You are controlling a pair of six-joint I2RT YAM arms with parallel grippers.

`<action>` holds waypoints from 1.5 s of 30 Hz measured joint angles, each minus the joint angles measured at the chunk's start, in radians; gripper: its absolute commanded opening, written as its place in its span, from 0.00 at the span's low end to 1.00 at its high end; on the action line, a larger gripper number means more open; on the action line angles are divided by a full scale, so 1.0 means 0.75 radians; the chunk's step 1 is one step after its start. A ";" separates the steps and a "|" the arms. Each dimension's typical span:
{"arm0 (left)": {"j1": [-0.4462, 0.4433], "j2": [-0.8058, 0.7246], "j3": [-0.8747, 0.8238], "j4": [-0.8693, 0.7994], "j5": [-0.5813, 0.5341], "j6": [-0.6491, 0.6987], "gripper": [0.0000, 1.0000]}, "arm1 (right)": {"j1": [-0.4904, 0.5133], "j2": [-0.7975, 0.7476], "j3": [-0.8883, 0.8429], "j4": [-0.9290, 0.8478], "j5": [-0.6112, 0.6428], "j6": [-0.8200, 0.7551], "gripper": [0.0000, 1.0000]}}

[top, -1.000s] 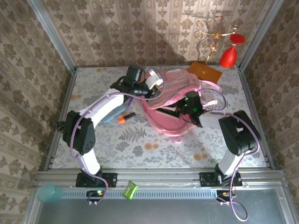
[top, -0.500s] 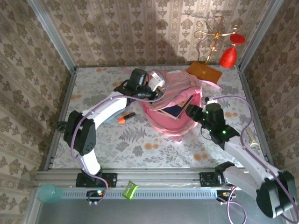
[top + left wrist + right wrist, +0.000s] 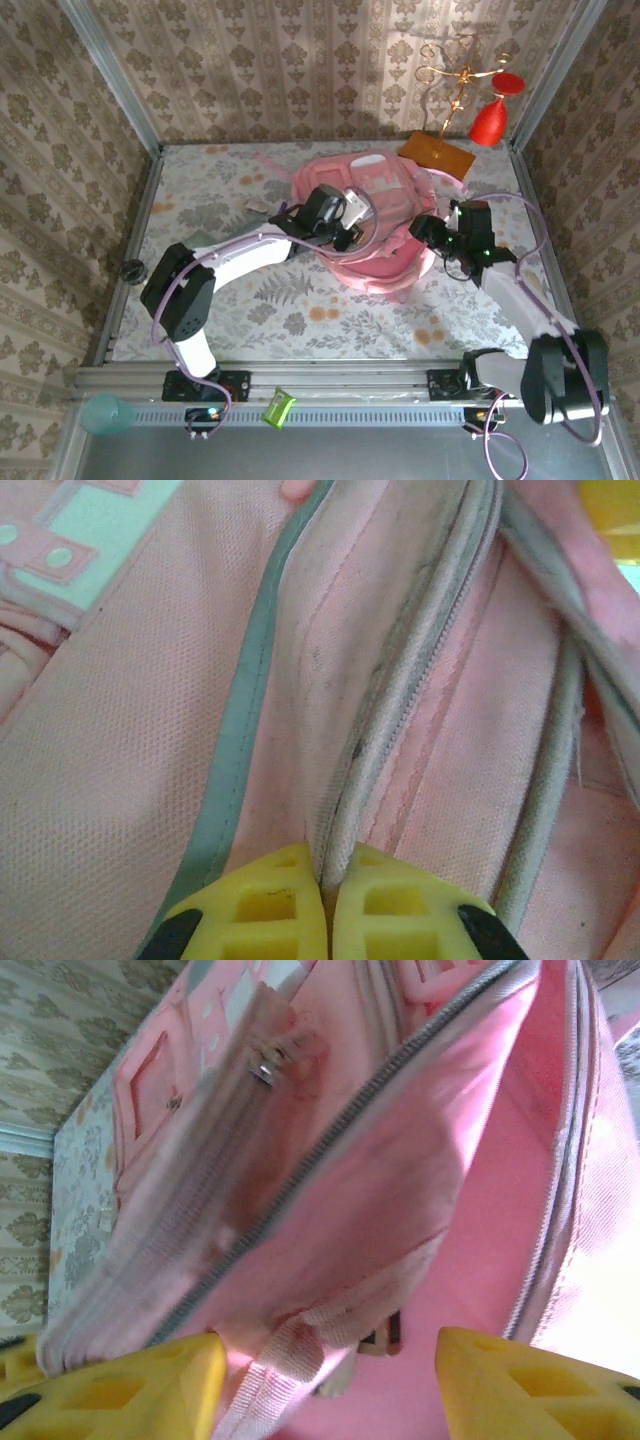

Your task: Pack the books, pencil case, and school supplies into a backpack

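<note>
The pink backpack lies in the middle of the table. My left gripper rests on its near left side. In the left wrist view the yellow fingers are shut on a grey zip edge of the backpack. My right gripper is at the bag's right side, at its open mouth. It stands open, with a pink webbing strap lying loose between the fingers. A small brown and dark corner shows deep inside; I cannot tell what it is. Books, pencil case and school supplies are hidden.
An orange flat stand base with a gold stand and a red ornament sits at the back right. A small pale item lies left of the bag. Patterned walls close in three sides. A green object and a teal cup sit below the front rail.
The backpack has dropped flatter and the dark book that stuck out of it no longer shows. My left gripper moved right and nearer with the zip edge. The right gripper opened wider.
</note>
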 measured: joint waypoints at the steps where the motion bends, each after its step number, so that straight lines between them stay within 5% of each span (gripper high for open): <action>1: -0.018 0.000 -0.006 0.001 -0.032 -0.012 0.00 | -0.006 0.055 0.036 0.004 -0.013 -0.008 0.55; 8: -0.095 0.019 0.006 0.023 -0.158 -0.114 0.00 | -0.014 0.375 0.288 0.005 -0.033 -0.124 0.50; 17: -0.101 0.340 0.353 -0.035 -0.164 -0.145 0.00 | -0.047 0.630 0.640 -0.134 0.130 -0.288 0.53; 22: -0.102 0.426 0.465 -0.013 -0.134 -0.161 0.36 | -0.052 0.520 0.658 -0.185 0.268 -0.362 0.56; 28: -0.095 0.349 0.404 0.076 -0.018 -0.139 0.79 | -0.024 0.106 0.381 -0.200 0.368 -0.384 0.56; 33: -0.018 -0.022 0.051 0.137 0.012 -0.187 0.90 | 0.222 -0.122 0.207 -0.211 0.407 -0.419 0.56; 37: 0.166 -0.272 -0.180 0.165 -0.030 -0.344 0.90 | 0.500 -0.114 0.110 -0.154 0.392 -0.453 0.56; 41: 0.381 -0.278 -0.320 0.180 -0.022 -0.541 0.89 | 0.730 0.043 0.032 -0.009 0.360 -0.468 0.56; 45: 0.428 -0.208 -0.413 0.172 -0.001 -0.685 0.89 | 0.774 0.250 0.023 0.152 0.316 -0.443 0.55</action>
